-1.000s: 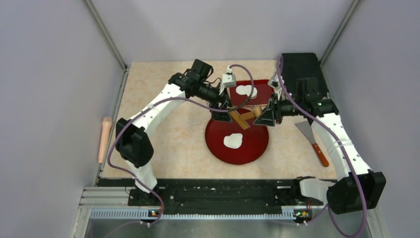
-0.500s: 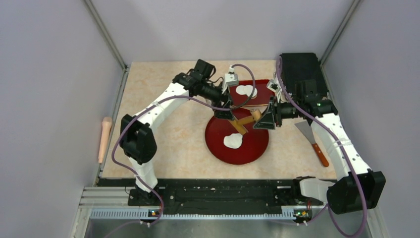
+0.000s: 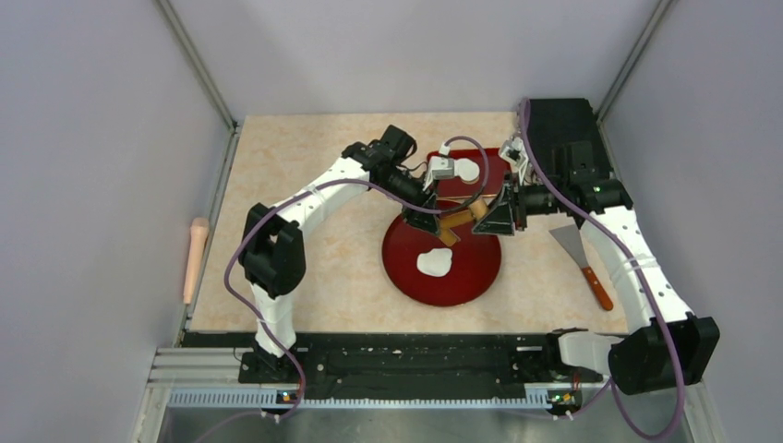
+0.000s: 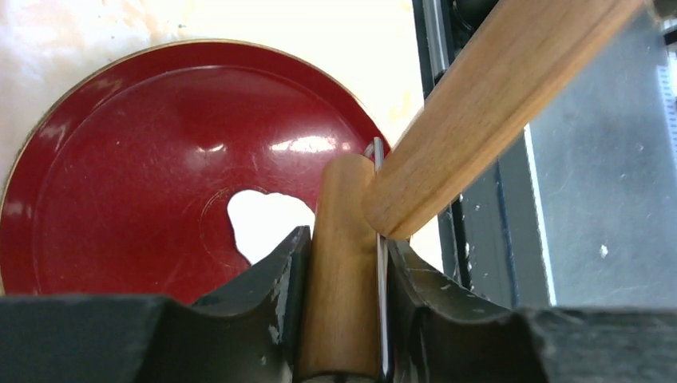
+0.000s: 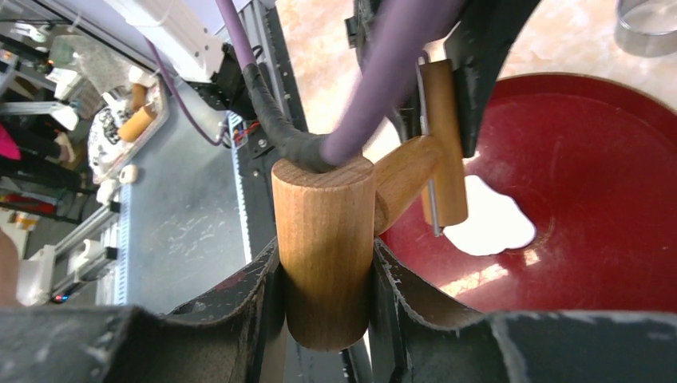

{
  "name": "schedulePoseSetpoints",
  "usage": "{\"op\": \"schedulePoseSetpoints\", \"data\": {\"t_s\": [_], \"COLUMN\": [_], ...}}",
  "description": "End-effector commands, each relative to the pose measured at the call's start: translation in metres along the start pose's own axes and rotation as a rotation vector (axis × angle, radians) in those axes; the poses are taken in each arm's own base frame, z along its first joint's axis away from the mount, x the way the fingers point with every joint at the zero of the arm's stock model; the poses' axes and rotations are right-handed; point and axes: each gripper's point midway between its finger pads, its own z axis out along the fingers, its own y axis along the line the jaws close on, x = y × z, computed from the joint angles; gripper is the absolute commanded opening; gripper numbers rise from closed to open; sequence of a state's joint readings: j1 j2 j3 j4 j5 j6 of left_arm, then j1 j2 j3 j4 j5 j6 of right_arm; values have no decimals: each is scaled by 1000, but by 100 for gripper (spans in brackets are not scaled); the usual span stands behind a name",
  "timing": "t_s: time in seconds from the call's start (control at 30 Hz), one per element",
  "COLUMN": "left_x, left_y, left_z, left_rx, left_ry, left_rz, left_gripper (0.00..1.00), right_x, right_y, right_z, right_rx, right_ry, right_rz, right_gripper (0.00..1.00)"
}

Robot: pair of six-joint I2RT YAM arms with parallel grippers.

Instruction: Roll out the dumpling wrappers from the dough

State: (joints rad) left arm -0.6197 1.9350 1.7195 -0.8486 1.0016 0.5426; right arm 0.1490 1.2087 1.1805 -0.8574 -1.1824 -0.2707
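Left gripper [image 4: 343, 255] is clamped tight on the long head of the wooden roller [image 4: 479, 120], over the round red plate [image 3: 471, 277]. The dough [image 3: 434, 262] lies on that plate, just nearer than its fingers. Two dumpling wrappers sit in the red tray [image 3: 492, 164] beyond it. Right gripper [image 5: 323, 263] is squeezing the roller's short head.

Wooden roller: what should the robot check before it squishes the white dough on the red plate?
1. Left pincer shut on the light-brown wooden roller: ok.
2. Right pincer shut on its other end: ok.
3. Soft white dough lump lying on the round red plate: ok.
4. Roller over the dough: not ok, it hangs beyond the lump, apart from it.
5. Roller level with the plate: cannot tell.
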Motion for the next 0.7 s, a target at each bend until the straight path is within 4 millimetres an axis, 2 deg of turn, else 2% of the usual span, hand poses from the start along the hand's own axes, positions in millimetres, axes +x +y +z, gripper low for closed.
{"op": "schedulePoseSetpoints", "data": {"t_s": [0.0,0.03,0.07,0.17,0.33,0.4,0.5,0.67], "left_x": [-12,-10,-10,-12,-14,-13,-11,-11], "left_y": [-21,-23,-25,-30,-40,-43,-47,-50], "left_z": [-1,0,1,2,-1,0,5,7], "left_rx": [58,60,62,76,96,109,129,151], "left_ry": [-20,-15,-14,-17,-25,-29,-26,-34], "left_rz": [57,59,60,57,55,50,35,17], "left_gripper": [24,9,0,0,0,0,0,0], "right_x": [-32,-33,-34,-33,-23,-20,-20,-12], "right_y": [-4,-5,-7,-14,-20,-20,-23,-35], "right_z": [-7,-7,-7,-8,-9,-8,-5,7], "right_rx": [33,44,54,93,129,135,158,147], "right_ry": [-63,-66,-69,-66,-69,-91,-124,-98], "right_rz": [-133,-136,-140,-163,-287,-340,-400,-374], "right_gripper": [0,0,0,0,58,72,79,78]}}
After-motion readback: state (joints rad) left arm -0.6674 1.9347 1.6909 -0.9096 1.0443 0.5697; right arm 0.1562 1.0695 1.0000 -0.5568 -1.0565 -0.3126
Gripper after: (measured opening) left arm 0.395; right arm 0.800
